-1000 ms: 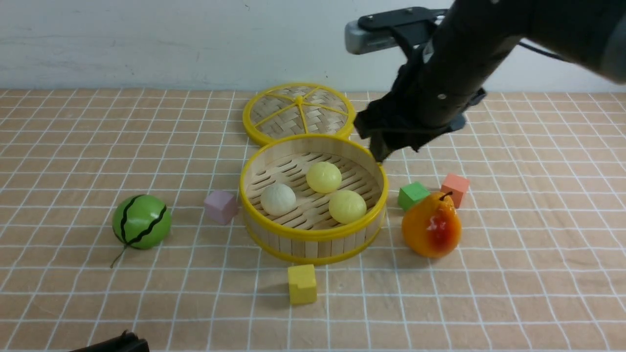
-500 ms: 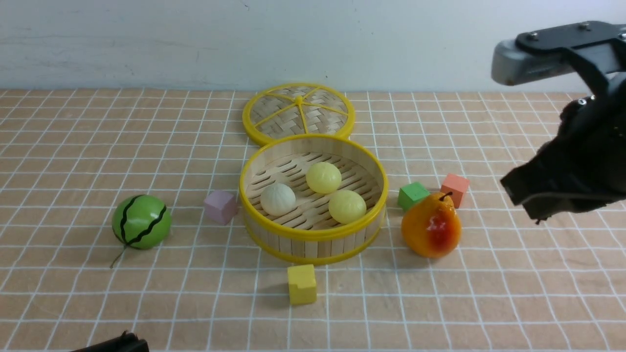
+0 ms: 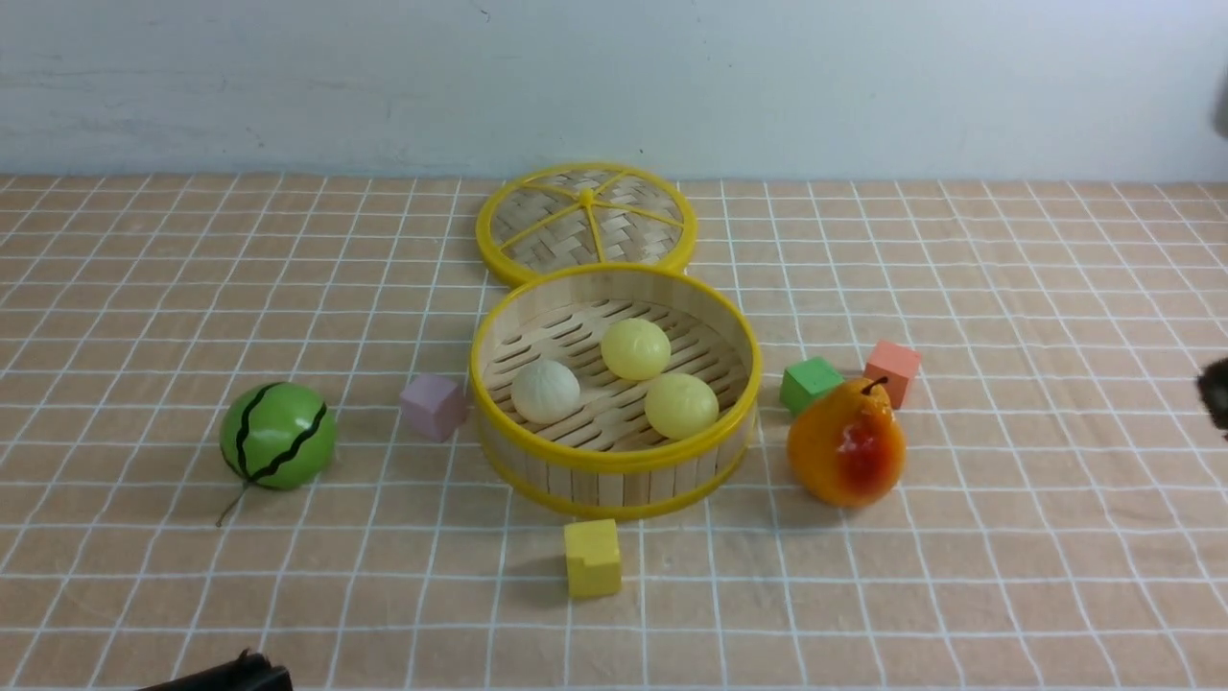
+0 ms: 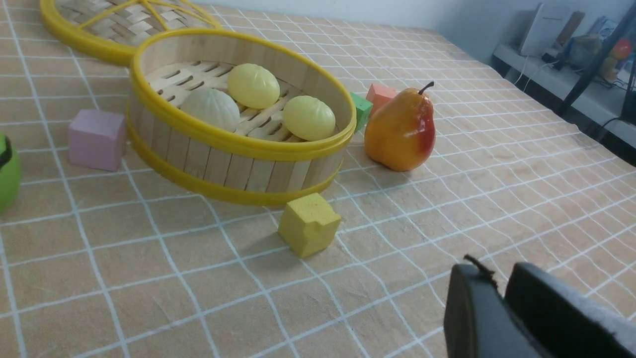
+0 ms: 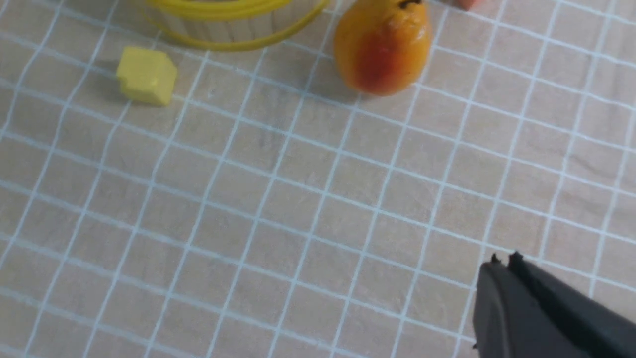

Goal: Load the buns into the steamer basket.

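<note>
The steamer basket (image 3: 614,464) stands mid-table with three buns on its slatted floor: an off-white bun (image 3: 545,391) and two pale yellow buns (image 3: 635,347) (image 3: 681,405). The left wrist view shows the same basket (image 4: 238,144) and buns (image 4: 209,108) (image 4: 253,85) (image 4: 309,117). My left gripper (image 4: 497,271) is low near the table's front, well short of the basket, slightly open and holding nothing. My right gripper (image 5: 504,259) hovers over bare cloth to the right of the pear, shut and empty. Only a dark sliver of the right arm (image 3: 1216,395) shows at the front view's right edge.
The flat woven lid (image 3: 586,219) lies behind the basket. A pear (image 3: 846,441), green cube (image 3: 811,384) and pink cube (image 3: 892,372) sit to its right. A yellow cube (image 3: 592,557) is in front, with a purple cube (image 3: 434,406) and toy watermelon (image 3: 278,435) to the left.
My right arm has swung from above the basket's far right rim away to the right, almost out of the front view. The buns, the basket and the left arm have not moved.
</note>
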`<act>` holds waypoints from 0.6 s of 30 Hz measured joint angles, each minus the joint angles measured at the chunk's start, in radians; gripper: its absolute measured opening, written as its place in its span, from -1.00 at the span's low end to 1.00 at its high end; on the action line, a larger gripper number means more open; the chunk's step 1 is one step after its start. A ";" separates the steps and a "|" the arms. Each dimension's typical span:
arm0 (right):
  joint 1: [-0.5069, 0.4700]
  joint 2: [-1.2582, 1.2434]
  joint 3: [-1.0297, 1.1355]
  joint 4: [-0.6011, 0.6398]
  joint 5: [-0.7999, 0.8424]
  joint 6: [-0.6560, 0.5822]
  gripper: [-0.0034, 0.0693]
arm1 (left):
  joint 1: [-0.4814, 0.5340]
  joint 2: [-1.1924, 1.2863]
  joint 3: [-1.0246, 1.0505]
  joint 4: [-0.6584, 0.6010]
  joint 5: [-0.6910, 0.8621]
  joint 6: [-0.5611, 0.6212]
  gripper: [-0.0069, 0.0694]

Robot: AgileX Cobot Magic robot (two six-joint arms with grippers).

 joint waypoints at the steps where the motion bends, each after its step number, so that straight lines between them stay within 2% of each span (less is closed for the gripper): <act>1: -0.056 -0.088 0.111 0.011 -0.080 -0.002 -0.94 | 0.000 0.000 0.000 0.000 0.000 0.000 -0.57; 5: -0.185 -0.370 0.481 0.032 -0.402 -0.022 -0.94 | 0.000 0.000 0.000 0.000 0.000 0.000 -0.55; 6: -0.222 -0.491 0.632 0.034 -0.519 -0.022 -0.94 | 0.000 0.000 0.000 0.000 0.000 0.000 -0.55; 7: -0.226 -0.508 0.653 0.034 -0.519 -0.022 -0.94 | 0.000 0.000 0.000 0.000 0.000 0.000 -0.55; 10: -0.279 -0.778 0.966 0.040 -0.714 -0.022 -0.94 | 0.000 0.000 0.000 0.000 0.000 0.000 -0.54; 14: -0.295 -0.945 1.117 0.043 -0.728 -0.021 -0.94 | 0.000 0.000 0.000 0.000 0.000 0.000 -0.53; 18: -0.300 -0.968 1.121 0.044 -0.676 0.023 -0.93 | 0.000 0.000 0.000 0.000 0.001 0.000 -0.52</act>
